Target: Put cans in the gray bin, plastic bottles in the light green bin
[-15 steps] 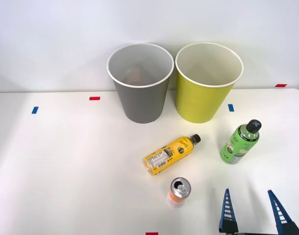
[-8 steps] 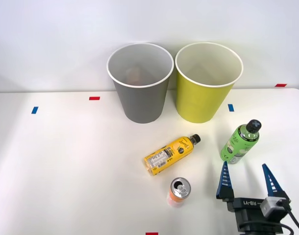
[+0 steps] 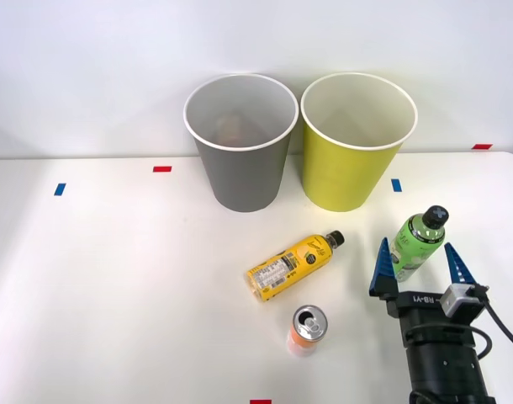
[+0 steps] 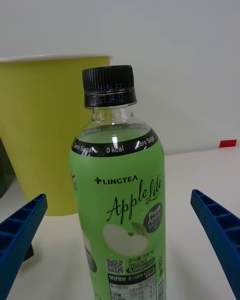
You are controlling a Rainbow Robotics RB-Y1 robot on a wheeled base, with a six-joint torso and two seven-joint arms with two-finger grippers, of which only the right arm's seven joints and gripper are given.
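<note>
Right gripper [image 3: 417, 263] spread wide, empty, blue ribbed fingers [image 4: 20, 230] flanking the green bottle [image 3: 414, 245] without touching. Standing upright on the white table [image 3: 113, 278], near the front-right of the light green bin [image 3: 355, 143]. Clear thin-walled plastic, smooth glossy printed sleeve, ribbed black cap [image 4: 109, 86]; looks full nearly to the shoulder, so probably moderately heavy, fairly stiff under squeeze, top-heavy enough to tip if nudged off-centre. Slick sleeve, so best taken at mid-body, straight cylindrical section below the shoulder, square to the axis; ribbed pads should help against slip. Avoid the neck taper: likely to cam out upward. Yellow bottle [image 3: 291, 266] lying on its side at table centre, black cap toward the bins, white printed label; would roll if pushed, wants a grip across the barrel. Can [image 3: 307, 329] upright just in front of it, silver top with pull tab, orange-and-white body; thin metal, likely light, dents if over-squeezed. Gray bin [image 3: 241, 143] just left of the green one, rims nearly touching; both tall, tapered, white-rimmed, pale inside, openings wide enough for an easy drop.
</note>
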